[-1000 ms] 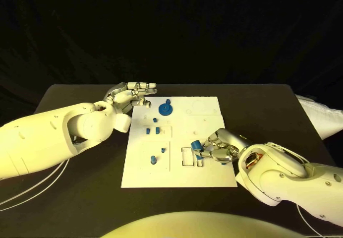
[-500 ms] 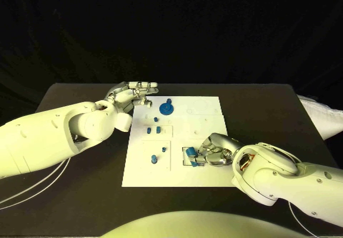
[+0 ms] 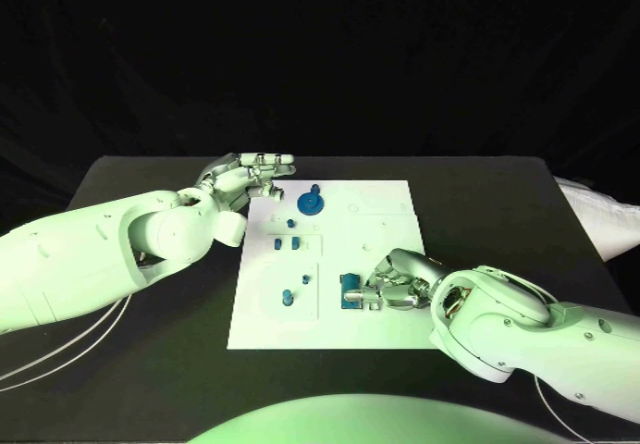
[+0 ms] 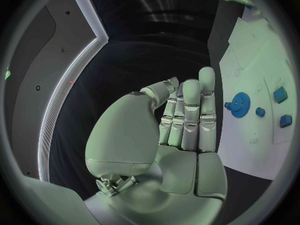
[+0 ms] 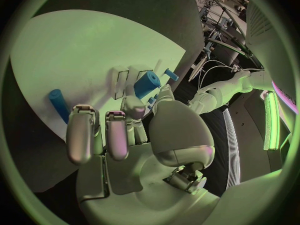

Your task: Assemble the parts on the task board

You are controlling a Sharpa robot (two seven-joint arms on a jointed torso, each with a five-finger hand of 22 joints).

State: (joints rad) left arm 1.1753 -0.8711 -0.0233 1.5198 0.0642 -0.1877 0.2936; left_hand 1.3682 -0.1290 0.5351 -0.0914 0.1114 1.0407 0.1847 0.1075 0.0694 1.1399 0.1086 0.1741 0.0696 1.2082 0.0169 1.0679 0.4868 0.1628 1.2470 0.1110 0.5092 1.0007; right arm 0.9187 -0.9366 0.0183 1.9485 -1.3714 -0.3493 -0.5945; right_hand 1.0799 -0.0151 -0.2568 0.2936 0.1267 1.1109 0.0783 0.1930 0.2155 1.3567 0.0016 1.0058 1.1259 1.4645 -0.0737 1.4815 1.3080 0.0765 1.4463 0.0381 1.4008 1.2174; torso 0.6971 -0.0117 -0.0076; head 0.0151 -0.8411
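One white rectangular task board (image 3: 387, 324) lies on one black table (image 3: 507, 213). Several small blue plastic parts show on the board: one toothed gear (image 3: 311, 201) toward 12 o'clock, one block (image 3: 350, 289) toward 6 o'clock, lesser pieces between.

White arms, silver hands (image 3: 247, 180)

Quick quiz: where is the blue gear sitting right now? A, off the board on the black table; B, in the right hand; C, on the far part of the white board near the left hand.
C: the blue gear lies on the task board's far part, beside the left hand.
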